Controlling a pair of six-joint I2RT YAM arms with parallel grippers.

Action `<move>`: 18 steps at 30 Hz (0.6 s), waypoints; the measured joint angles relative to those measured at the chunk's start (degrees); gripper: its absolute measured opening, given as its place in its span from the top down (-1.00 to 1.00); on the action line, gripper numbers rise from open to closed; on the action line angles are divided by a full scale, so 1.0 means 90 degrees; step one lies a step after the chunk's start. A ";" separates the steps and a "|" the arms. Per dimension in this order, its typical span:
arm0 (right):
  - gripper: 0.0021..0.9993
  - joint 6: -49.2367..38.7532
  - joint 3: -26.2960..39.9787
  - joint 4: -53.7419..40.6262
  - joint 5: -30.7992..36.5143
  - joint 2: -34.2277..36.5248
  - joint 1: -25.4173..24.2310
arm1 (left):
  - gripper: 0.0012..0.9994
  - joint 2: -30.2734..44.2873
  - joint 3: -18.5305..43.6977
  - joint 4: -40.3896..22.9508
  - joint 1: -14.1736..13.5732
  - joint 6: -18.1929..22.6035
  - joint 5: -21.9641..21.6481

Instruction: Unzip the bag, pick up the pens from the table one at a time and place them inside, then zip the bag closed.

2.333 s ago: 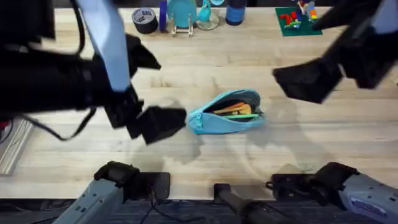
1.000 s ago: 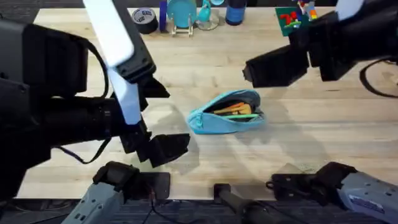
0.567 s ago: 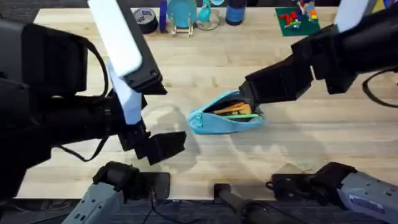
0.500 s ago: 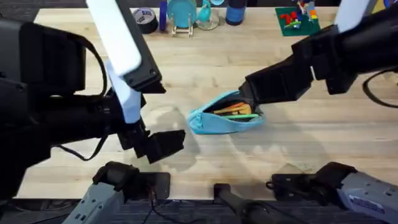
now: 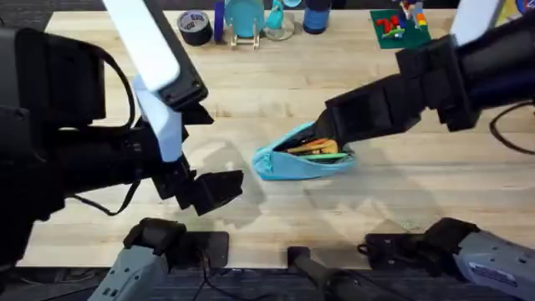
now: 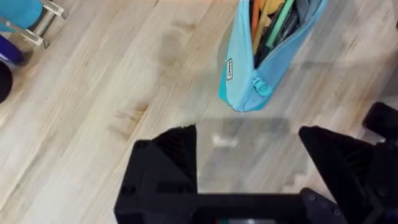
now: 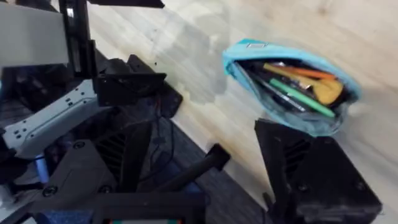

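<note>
The light-blue bag (image 5: 303, 157) lies mid-table with its zipper open. The zipper pull end (image 6: 261, 87) points toward my left arm. Inside it lie the pens: a yellow-tan one (image 7: 297, 71) and a green one (image 7: 295, 94), among darker items. My right gripper (image 5: 328, 127) hangs open at the bag's far right end, its fingers high above the pouch. My left gripper (image 5: 216, 189) stands open over bare table, a short way off the bag's left end; its fingers (image 6: 171, 162) hold nothing.
Along the table's far edge stand a roll of tape (image 5: 194, 25), a blue stand (image 5: 245, 18), a dark bottle (image 5: 316, 15) and a green plate of small bricks (image 5: 399, 27). Both arm bases sit at the front edge (image 5: 267, 251).
My right arm swung in from the right and stayed high above the bag's far right end. My left gripper came down a little beside the bag's left end.
</note>
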 joint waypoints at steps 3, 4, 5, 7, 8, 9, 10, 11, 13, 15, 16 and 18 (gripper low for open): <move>-0.99 0.0305 0.0000 -0.0010 0.0074 -0.0001 0.0096 | -0.99 0.0000 0.0000 0.0000 0.0000 0.0001 0.0001; -0.99 0.0394 0.0000 -0.0012 0.0164 -0.0007 0.0115 | -0.99 0.0000 0.0000 0.0000 0.0000 0.0001 0.0001; -0.99 0.0469 -0.0002 -0.0018 0.0310 -0.0030 0.0116 | -0.99 0.0000 0.0000 0.0000 0.0000 0.0001 0.0001; -0.99 0.0575 -0.0002 -0.0064 0.0630 -0.0145 0.0116 | -0.99 0.0000 0.0000 0.0000 0.0000 0.0001 0.0001; -0.99 0.0609 -0.0002 -0.0102 0.0811 -0.0258 0.0116 | -0.99 0.0000 0.0000 0.0000 0.0000 0.0001 0.0001; -0.99 0.0609 -0.0002 -0.0150 0.0957 -0.0375 0.0116 | -0.99 0.0000 0.0000 0.0000 0.0000 0.0001 0.0001; -0.99 0.0607 -0.0002 -0.0225 0.1124 -0.0543 0.0116 | -0.99 0.0000 0.0000 0.0000 0.0000 0.0001 0.0000; -0.99 0.0607 -0.0005 -0.0279 0.1268 -0.0695 0.0116 | -0.99 0.0000 0.0000 0.0000 0.0000 0.0001 0.0001; -0.99 0.0600 -0.0086 -0.0301 0.1523 -0.1064 0.0116 | -0.99 0.0000 0.0000 0.0000 0.0000 0.0001 0.0001; -0.99 0.0585 -0.0325 -0.0303 0.1680 -0.1452 0.0116 | -0.99 0.0000 0.0000 0.0000 0.0000 0.0001 0.0001; -0.99 0.0585 -0.0497 -0.0304 0.1728 -0.1632 0.0116 | -0.99 0.0000 0.0000 0.0000 0.0000 0.0001 0.0001; -0.99 0.0585 -0.0951 -0.0210 0.1746 -0.1981 0.0116 | -0.99 0.0000 0.0000 0.0000 0.0000 0.0001 0.0001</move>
